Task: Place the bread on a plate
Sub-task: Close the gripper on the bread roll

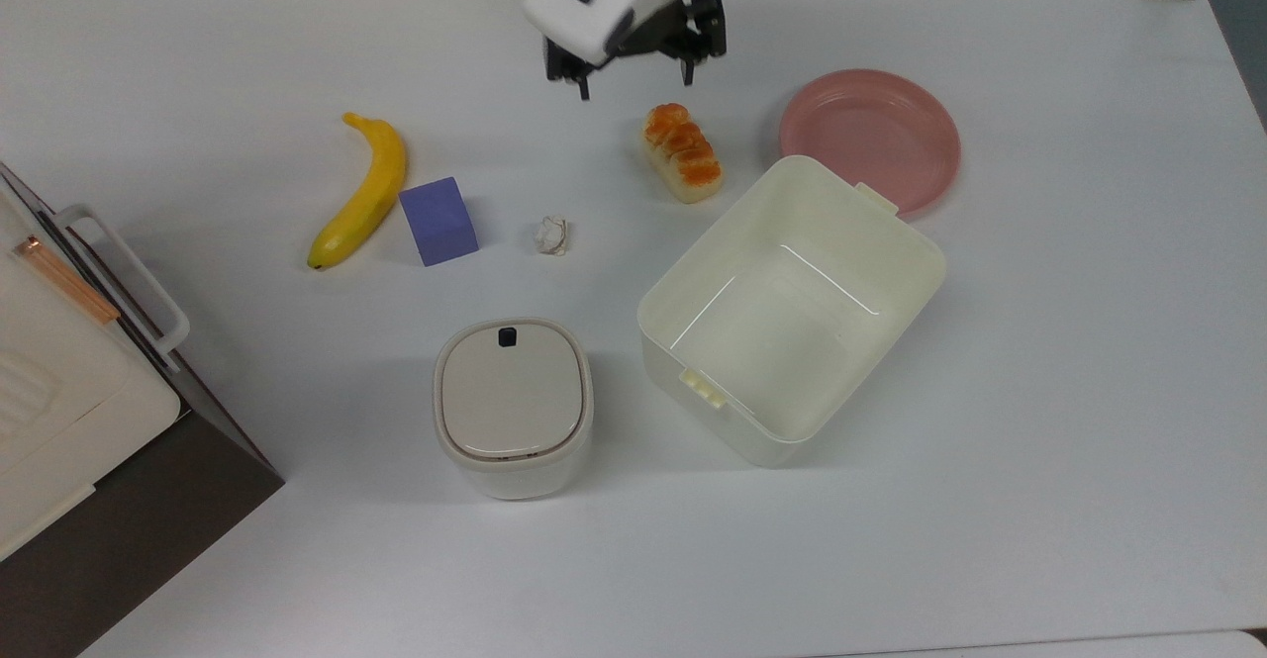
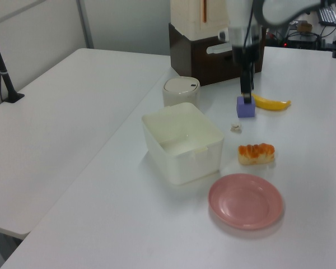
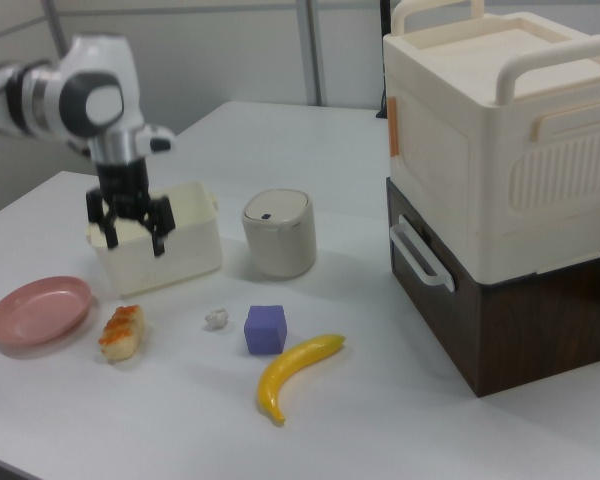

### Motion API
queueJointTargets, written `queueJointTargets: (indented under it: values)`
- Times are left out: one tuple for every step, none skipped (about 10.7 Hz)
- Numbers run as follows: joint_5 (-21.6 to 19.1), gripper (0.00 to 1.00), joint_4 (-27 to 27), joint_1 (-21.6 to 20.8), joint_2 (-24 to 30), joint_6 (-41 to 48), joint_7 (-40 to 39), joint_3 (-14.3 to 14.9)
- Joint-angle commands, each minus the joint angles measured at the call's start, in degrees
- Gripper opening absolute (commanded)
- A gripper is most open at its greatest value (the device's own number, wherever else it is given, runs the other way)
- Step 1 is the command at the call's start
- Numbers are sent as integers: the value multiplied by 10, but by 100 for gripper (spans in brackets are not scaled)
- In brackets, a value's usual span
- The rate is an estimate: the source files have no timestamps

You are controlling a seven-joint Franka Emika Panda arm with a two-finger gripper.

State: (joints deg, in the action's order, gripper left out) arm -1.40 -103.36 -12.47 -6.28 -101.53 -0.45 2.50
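white tables [image 2: 73,112], grey partition wall [image 2: 123,25]

My bread [image 1: 682,152] — glossy orange-brown top, cream sides; pink plate [image 1: 870,138], yellow banana [image 1: 363,190], purple cube [image 1: 438,221] (cream tub [image 1: 792,310] too) — white table [image 1: 1039,361].

A white table [image 1: 1039,440] carries bread [image 1: 681,153] just below the gripper [image 1: 634,77] in the top view, plate [image 1: 869,138] and tub [image 1: 792,310] toward the top view's right, banana [image 1: 362,191], purple block [image 1: 438,221] and perhaps a crumpled scrap [image 1: 551,235] toward the top view's left.
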Motion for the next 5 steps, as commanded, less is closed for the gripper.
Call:
queueJointTargets:
  values:
    - [47, 100, -138, -3, 23, -126, 14, -37]
    - [54, 100, -153, -3, 22, -137, 13, -38]
    - [61, 100, -170, -3, 19, -153, 12, -38]
    - [68, 100, -192, -4, 14, -179, 13, -44]
    - [72, 100, -206, -3, 9, -202, 14, -57]
